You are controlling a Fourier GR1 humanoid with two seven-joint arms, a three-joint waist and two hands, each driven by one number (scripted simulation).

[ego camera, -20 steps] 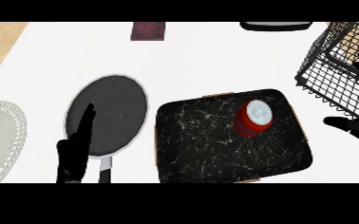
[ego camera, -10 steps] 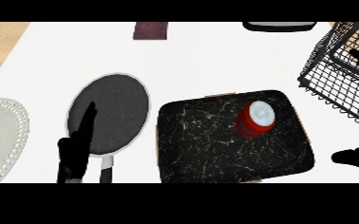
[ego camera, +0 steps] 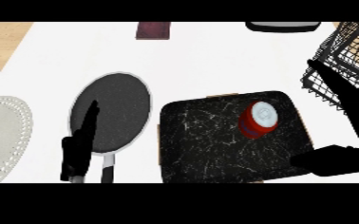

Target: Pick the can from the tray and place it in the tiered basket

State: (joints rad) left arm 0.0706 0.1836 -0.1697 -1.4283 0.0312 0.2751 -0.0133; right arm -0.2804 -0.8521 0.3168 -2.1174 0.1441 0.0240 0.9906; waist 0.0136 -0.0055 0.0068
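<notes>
The right hand point(ego camera: 329, 160) shows as a dark shape at the right edge of the head view, spread open, its thumb over the near right corner of the tray point(ego camera: 203, 147) and its fingers pointing up in front of the basket, and nothing can be seen in its hold. The left hand point(ego camera: 79, 144) is at the lower left, fingers straight and pointing up the view, resting over the near edge of a dark round pan point(ego camera: 119, 107) with a pale rim, and it carries nothing. The can point(ego camera: 260, 119), red with a pale top, stands upright on the black marbled tray, toward its far right part, apart from both hands. The tiered basket point(ego camera: 335, 69), a black wire frame, sits at the right edge of the desk point(ego camera: 210, 57), just beyond the tray's right side and near the can. A white plate point(ego camera: 10, 130) with a beaded rim lies at the left edge, a small dark maroon block point(ego camera: 154, 30) sits at the far side, and a dark object with a pale rim point(ego camera: 282, 26) shows at the far right. Judging from this, the task is barely begun: the can is not yet grasped or lifted, and the reach, the grasp, the carry to the basket and the release are all left to do.
</notes>
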